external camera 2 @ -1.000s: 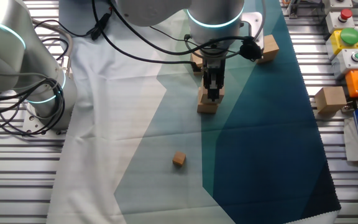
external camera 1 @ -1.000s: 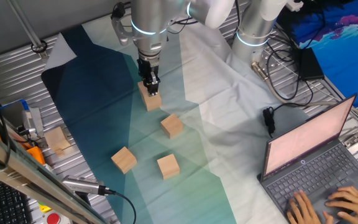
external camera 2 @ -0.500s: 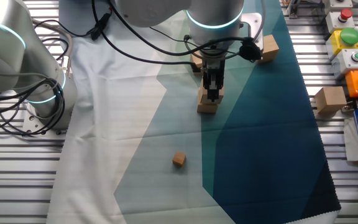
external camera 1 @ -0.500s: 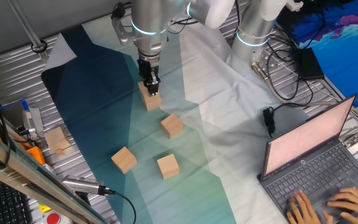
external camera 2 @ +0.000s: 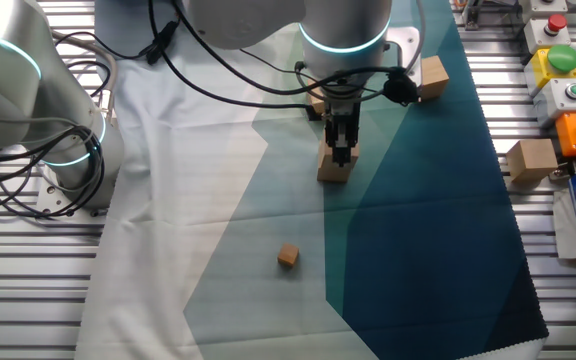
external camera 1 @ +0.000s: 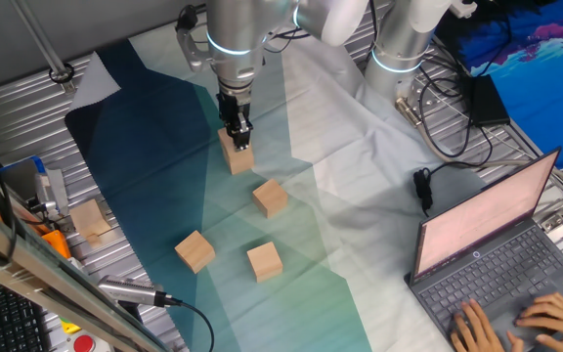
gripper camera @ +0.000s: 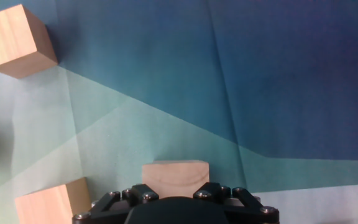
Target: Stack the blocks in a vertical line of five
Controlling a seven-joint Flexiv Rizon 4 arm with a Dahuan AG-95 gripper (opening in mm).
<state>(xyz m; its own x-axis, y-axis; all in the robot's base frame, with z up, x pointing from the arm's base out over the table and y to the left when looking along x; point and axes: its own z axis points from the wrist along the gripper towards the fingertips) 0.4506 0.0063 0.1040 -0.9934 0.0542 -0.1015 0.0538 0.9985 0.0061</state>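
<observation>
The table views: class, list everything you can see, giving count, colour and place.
wooden blocks: four visible, light tan, on the cloth; one under the gripper, three loose
small cube: one, orange-tan, alone on the cloth
pale cube: one, beside the cloth
cloth: one, blue, teal and white
laptop: one, grey, pink screen
typing hands: two, on the keyboard
second arm: one, silver, at the cloth's edge
robot arm: one, silver
gripper: one, black, on the far block's top; grip unclear
</observation>
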